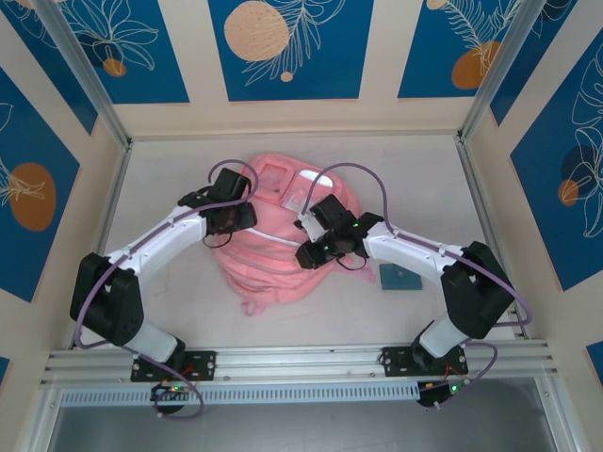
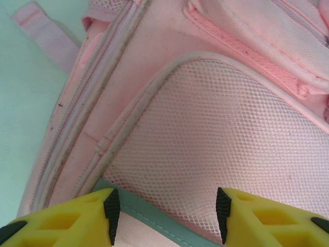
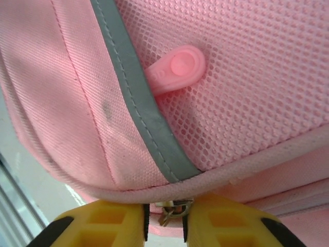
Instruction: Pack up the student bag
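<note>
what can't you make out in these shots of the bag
- Main opening of the student bag: top view, both arms lie across it.
- Small metal piece between the pads of the right gripper: right wrist view, bottom edge cuts it off; clamped or not is unclear.
- Teal case: top view, too small for detail.

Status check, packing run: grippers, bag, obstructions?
Left gripper open over mesh pocket. Right gripper closing on zipper pull of student bag. Teal case beside bag, untouched.

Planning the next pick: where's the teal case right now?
Top view: the teal case lies on the table to the right of the pink backpack, close beside the right arm.
</note>
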Tool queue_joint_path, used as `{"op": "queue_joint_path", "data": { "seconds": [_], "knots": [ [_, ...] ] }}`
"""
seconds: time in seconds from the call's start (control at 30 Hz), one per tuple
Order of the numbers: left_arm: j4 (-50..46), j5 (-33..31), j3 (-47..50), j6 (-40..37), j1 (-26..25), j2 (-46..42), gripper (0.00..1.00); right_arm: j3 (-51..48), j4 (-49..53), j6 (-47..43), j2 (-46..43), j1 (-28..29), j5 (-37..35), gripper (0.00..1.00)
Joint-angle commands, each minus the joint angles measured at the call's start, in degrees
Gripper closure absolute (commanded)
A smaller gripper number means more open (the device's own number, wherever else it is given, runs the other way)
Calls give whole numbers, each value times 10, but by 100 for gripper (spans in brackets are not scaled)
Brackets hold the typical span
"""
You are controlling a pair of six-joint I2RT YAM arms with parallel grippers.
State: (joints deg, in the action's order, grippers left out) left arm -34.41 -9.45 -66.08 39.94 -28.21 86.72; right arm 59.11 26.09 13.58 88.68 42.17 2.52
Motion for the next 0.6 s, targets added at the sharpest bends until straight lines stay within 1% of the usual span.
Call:
{"op": "queue_joint_path", "data": {
  "seconds": [0.0,0.13,0.2,0.27,0.43,0.57],
  "knots": [
    [0,38,-17,-28,0,-21,46,4,-26,-2,-7,1,-44,86],
    [36,118,-35,-76,-5,-16,47,2,-25,11,-35,-14,-68,97],
    [53,151,-49,-91,-14,-2,49,7,-12,17,-40,-28,-71,100],
    [69,177,-67,-102,-28,20,52,15,5,20,-42,-40,-70,100],
    [61,186,-144,-119,-61,105,69,19,23,19,-42,-61,-42,100],
    [43,182,-193,-111,-79,177,81,23,46,24,-38,-70,-26,100]
  ]
}}
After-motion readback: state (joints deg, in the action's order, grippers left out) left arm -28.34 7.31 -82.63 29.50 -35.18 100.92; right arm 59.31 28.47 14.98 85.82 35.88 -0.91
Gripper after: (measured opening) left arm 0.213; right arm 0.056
